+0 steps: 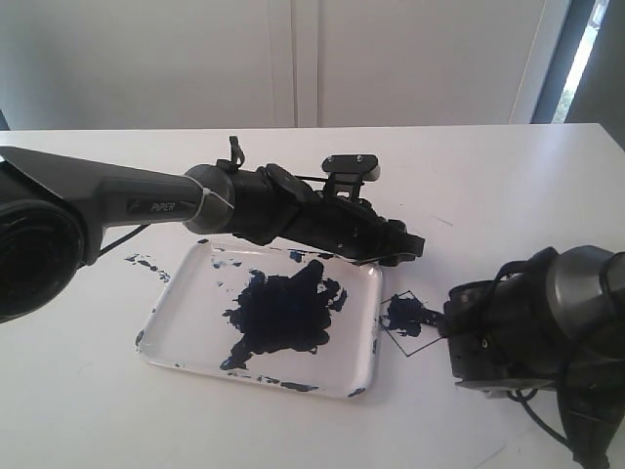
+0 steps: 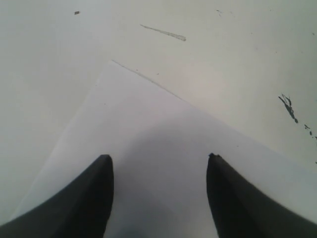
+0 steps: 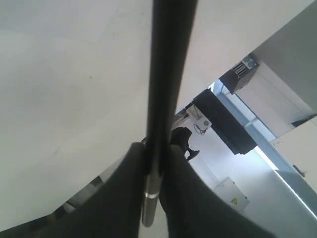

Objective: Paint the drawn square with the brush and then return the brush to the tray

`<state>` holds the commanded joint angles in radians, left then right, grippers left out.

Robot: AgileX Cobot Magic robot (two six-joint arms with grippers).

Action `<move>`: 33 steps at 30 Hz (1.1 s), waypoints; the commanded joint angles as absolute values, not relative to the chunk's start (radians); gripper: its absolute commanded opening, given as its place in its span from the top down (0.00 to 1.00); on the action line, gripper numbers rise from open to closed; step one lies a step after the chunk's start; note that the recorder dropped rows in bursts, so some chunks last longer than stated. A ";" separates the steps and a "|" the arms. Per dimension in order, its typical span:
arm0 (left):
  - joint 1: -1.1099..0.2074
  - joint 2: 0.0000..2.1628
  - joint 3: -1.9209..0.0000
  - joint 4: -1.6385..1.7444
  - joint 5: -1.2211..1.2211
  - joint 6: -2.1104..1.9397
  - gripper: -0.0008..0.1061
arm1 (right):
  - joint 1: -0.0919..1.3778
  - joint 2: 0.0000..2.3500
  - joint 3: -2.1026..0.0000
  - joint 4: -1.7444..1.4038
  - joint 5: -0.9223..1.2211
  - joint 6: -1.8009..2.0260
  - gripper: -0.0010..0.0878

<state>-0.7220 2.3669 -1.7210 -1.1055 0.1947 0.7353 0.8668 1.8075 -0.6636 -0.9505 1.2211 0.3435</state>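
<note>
Right jaws clamp the slim black brush (image 3: 166, 74); left jaws gape empty. Thin-lined drawn square (image 1: 405, 318), just beside the glossy white tray (image 1: 186, 308), looks only partly painted navy; more painting, then returning brush, remains.

I see drawn square (image 1: 407, 317) just beside tray (image 1: 184, 315), at its 3 o'clock | left gripper (image 2: 159, 156) above tray's 1 o'clock corner | brush (image 3: 167, 74) in right gripper (image 3: 156, 148), square's 3 o'clock
</note>
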 joint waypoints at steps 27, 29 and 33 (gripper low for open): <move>-0.722 2.367 -1.721 -1.106 0.209 0.735 0.43 | 0.917 1.807 -0.605 -0.850 1.221 0.371 0.99; -0.722 2.367 -1.721 -1.106 0.209 0.735 0.43 | 0.917 1.807 -0.605 -0.861 1.221 0.373 0.99; -0.722 2.367 -1.721 -1.106 0.211 0.735 0.43 | 0.917 1.807 -0.605 -0.895 1.221 0.397 0.99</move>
<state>-0.7220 2.3669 -1.7210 -1.1055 0.2107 0.7353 0.9170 1.8075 -0.6050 -0.8948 1.2211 0.3968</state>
